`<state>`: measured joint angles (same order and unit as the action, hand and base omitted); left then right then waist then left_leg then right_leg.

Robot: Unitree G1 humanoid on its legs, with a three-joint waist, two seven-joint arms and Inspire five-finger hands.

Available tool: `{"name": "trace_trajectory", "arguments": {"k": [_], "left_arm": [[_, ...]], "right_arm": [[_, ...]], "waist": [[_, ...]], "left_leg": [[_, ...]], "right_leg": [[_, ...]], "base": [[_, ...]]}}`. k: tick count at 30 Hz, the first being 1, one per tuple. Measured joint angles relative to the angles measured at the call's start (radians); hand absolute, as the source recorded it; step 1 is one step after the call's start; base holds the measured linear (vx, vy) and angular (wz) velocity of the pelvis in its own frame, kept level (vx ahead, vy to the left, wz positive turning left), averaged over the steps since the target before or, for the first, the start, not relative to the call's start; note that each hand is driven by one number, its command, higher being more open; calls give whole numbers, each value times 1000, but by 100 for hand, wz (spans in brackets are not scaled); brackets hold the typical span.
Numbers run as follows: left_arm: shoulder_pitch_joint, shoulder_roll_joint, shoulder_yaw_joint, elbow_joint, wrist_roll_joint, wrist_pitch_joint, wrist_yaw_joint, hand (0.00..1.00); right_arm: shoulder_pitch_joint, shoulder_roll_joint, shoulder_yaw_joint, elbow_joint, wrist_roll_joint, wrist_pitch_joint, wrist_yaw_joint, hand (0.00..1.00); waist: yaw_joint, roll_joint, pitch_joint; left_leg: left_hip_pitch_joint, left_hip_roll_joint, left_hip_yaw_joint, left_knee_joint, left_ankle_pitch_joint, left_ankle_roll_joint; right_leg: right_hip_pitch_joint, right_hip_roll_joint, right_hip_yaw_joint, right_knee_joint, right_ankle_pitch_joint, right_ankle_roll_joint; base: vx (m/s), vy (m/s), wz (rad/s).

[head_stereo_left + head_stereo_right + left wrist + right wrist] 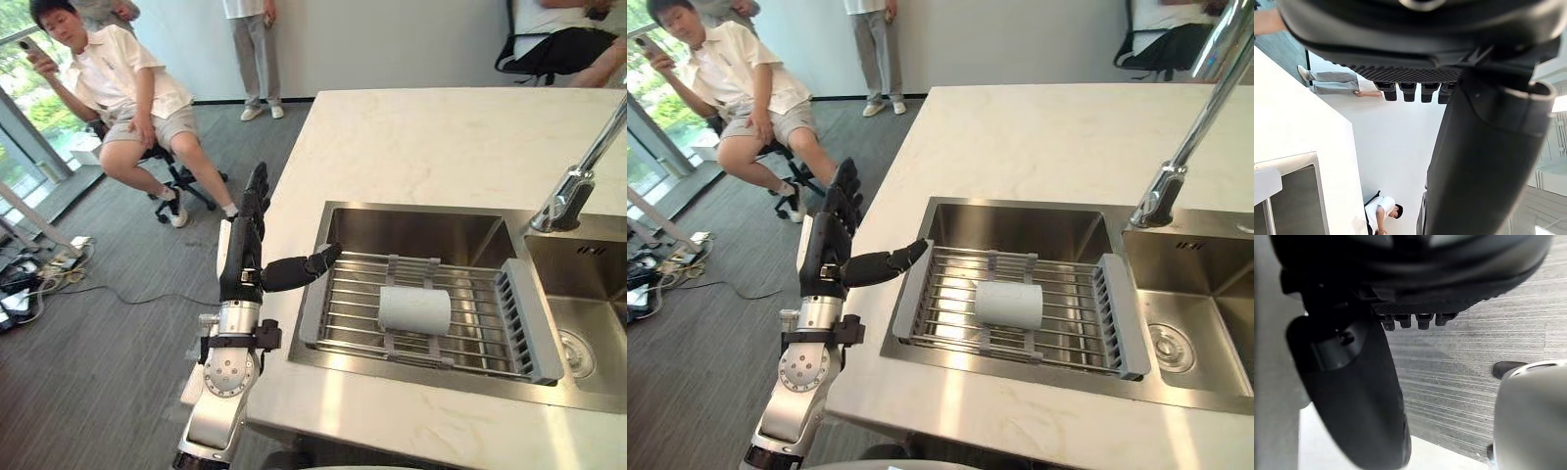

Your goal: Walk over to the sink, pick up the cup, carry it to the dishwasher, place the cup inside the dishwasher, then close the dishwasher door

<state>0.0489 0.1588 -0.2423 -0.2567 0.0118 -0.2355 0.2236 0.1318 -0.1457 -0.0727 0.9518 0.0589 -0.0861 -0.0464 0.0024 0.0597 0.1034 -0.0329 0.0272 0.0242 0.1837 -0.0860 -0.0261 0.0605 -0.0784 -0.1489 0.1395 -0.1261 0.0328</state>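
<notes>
Grey carpet floor (118,352), white wall (392,44) at back, window (34,108) far left, blk office chair (184,183), pale stone countertop (441,137).

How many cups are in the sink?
1. The cup lies on its side on the rack over the sink's left basin. The right basin runs past the picture's edge, so another could be hidden there.

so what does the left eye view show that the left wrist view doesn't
Left eye view adds the white cup lying on its side on the sink rack, the faucet and a seated person holding a phone. Left wrist view adds the palm side of the left hand, fingers straight. Both share that hand, the white countertop, the sink and a standing person in grey trousers.
</notes>
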Motion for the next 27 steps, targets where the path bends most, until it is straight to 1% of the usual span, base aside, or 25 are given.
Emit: {"name": "trace_trajectory", "arguments": {"k": [2, 4, 9, 11, 13, 17, 22, 27], "left_arm": [[-2, 16, -31, 14, 9, 0, -10, 100], [-4, 32, -48, 34, 19, 1, -17, 100], [-7, 71, -60, 105, 93, 8, -46, 100], [-7, 84, -78, 145, 110, 17, -64, 100], [-7, 97, -98, 165, 140, 23, -88, 100], [-7, 111, -113, 190, 177, 31, -118, 100], [-7, 138, -140, 190, 209, 32, -140, 100], [-10, 143, -176, 190, 224, 32, -144, 100]], "right_arm": [[5, 0, 0, -1, 0, 0, 1, 100], [4, 5, 1, -1, 0, 0, 4, 100], [-1, 21, 3, -2, 0, -6, 4, 100], [-4, 25, 5, -1, 0, -6, 6, 100], [-6, 21, 20, -1, -1, -6, 10, 100], [-6, 20, 22, 1, -1, -6, 18, 100], [-7, 18, 31, 3, 0, -7, 22, 100], [-8, 18, 31, 3, 1, -8, 22, 100]], "waist": [[-1, 0, 0], [-2, 0, -1], [-7, 1, -6], [-16, 1, -6], [-17, 0, -6], [-18, -3, -7], [-21, -7, -9], [-25, -7, -9]], "left_leg": [[46, -21, 5, -62, 24, 13], [82, -27, 4, -105, 38, 15], [110, -27, -6, -176, 78, 9], [117, -25, -13, -191, 87, 7], [123, -23, -14, -208, 97, 7], [123, -23, -11, -218, 102, 7], [125, -26, -11, -223, 102, 7], [131, -29, -14, -225, 102, 8]], "right_leg": [[30, -16, 3, -32, 7, 11], [50, -20, 2, -48, 9, 15], [53, -12, -9, -59, 14, 19], [61, -9, -16, -68, 19, 18], [63, -5, -16, -81, 27, 17], [70, -3, -13, -112, 46, 19], [78, -4, -14, -130, 53, 22], [92, -4, -18, -144, 59, 23]], "base": [[70, 76, -1], [22, 24, 1], [-16, -35, 5], [-30, -33, 7], [0, 0, 0], [-14, -5, -3], [0, 0, 0], [0, 0, 0]]}}
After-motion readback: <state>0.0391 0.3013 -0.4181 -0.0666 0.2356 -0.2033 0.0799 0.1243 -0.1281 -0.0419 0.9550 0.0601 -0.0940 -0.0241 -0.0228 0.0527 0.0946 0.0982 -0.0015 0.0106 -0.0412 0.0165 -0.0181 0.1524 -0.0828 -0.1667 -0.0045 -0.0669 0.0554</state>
